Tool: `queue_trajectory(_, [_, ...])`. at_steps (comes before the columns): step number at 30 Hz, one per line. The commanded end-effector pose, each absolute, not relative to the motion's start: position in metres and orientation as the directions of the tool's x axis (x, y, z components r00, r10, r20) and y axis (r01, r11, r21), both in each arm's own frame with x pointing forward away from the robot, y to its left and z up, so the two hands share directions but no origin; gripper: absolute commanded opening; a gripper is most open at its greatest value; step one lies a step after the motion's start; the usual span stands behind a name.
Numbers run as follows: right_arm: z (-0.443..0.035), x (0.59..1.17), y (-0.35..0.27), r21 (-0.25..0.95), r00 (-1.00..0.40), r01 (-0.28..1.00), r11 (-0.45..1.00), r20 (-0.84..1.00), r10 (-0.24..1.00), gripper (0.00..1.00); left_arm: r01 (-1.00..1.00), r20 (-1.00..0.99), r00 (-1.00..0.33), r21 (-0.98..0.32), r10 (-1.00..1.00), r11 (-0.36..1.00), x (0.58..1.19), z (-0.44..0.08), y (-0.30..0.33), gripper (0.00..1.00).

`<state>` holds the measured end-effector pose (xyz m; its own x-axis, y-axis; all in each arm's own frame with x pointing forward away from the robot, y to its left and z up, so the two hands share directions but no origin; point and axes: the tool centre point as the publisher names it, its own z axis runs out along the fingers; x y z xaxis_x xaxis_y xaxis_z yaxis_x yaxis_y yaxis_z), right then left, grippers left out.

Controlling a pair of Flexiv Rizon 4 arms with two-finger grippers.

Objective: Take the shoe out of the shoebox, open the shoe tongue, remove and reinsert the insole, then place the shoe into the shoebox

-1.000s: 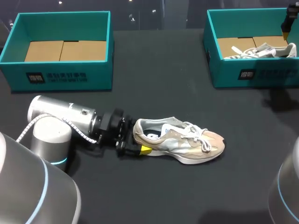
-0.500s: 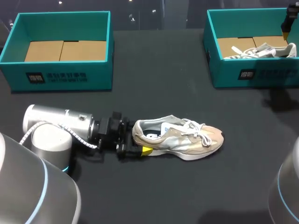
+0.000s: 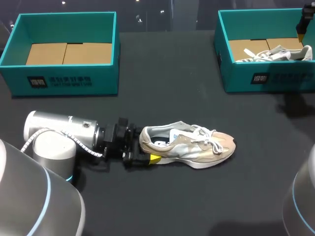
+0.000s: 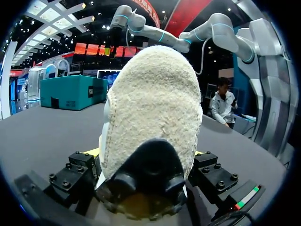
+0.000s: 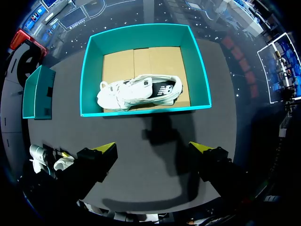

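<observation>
Now the left end effector (image 3: 145, 146) grips the shoe (image 3: 192, 145) heel, right end effector (image 5: 154, 148) spread.

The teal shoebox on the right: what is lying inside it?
The teal shoebox holds one white shoe, standing upright on the brown cardboard bottom. Nothing else shows inside. The cardboard under the shoe is covered.

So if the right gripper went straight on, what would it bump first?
Probably the bare black table, just short of the teal cardboard shoebox holding the white sneaker. The open right gripper hangs high, so depth is hard to judge.
</observation>
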<state>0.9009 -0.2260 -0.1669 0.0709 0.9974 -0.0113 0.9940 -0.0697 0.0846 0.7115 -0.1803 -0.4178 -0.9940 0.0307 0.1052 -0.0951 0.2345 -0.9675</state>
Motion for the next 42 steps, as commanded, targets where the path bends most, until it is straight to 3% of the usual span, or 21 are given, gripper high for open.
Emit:
queue_trajectory(1, [-0.167, 0.901, -0.226, 0.084, 0.072, 0.994, -0.071, -0.012, 0.997, 1.0, -0.095, 0.104, -0.994, -0.967, 0.028, 0.235, 0.713, -0.42, -0.18, 0.0])
queue_trajectory(9, [-0.167, 0.898, -0.22, 0.081, 0.087, 0.993, -0.085, -0.019, 0.996, 1.0, -0.095, 0.104, -0.994, -0.967, 0.028, 0.235, 0.713, -0.42, -0.18, 0.0])
queue_trajectory(23, [-0.152, 0.802, -0.117, 0.143, 0.177, 0.975, -0.169, -0.044, 0.983, 1.0, -0.095, 0.104, -0.994, -0.967, 0.028, 0.235, 0.713, -0.42, -0.18, 0.0])
queue_trajectory(35, [-0.163, 0.749, -0.025, 0.113, 0.186, 0.977, -0.18, -0.044, 0.981, 1.0, -0.095, 0.104, -0.994, -0.967, 0.028, 0.235, 0.713, -0.42, -0.18, 0.0])
queue_trajectory(42, [-0.163, 0.749, -0.025, 0.113, 0.186, 0.977, -0.18, -0.044, 0.981, 1.0, -0.095, 0.104, -0.994, -0.967, 0.028, 0.235, 0.713, -0.42, -0.18, 0.0])
